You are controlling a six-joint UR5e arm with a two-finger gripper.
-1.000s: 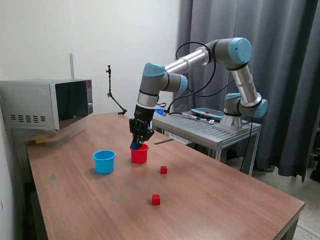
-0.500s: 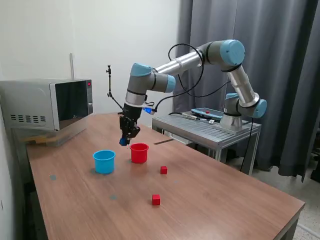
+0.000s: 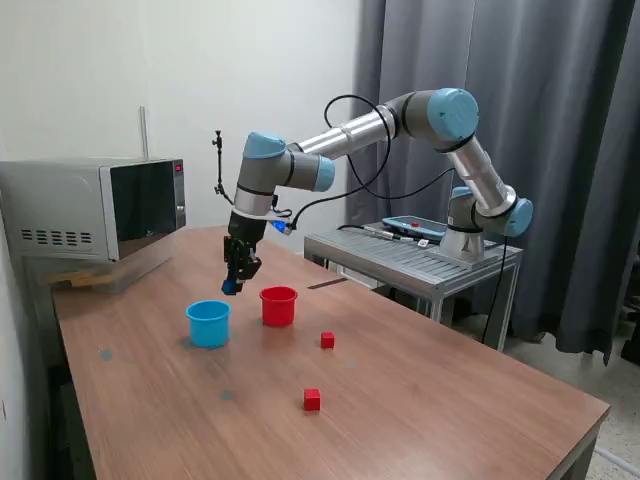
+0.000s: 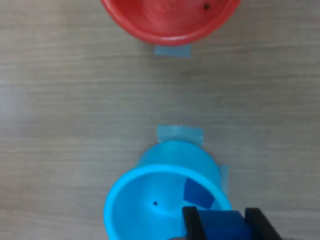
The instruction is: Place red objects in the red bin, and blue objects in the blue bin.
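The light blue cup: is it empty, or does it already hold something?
Not empty. The wrist view shows a dark blue cube lying inside the light blue cup, beyond the one the end effector grips.

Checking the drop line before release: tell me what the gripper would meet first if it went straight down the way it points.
Probably the blue bin: the gripper, shut on a blue cube, points down near its rim, where another blue cube lies inside. Depth is unclear.
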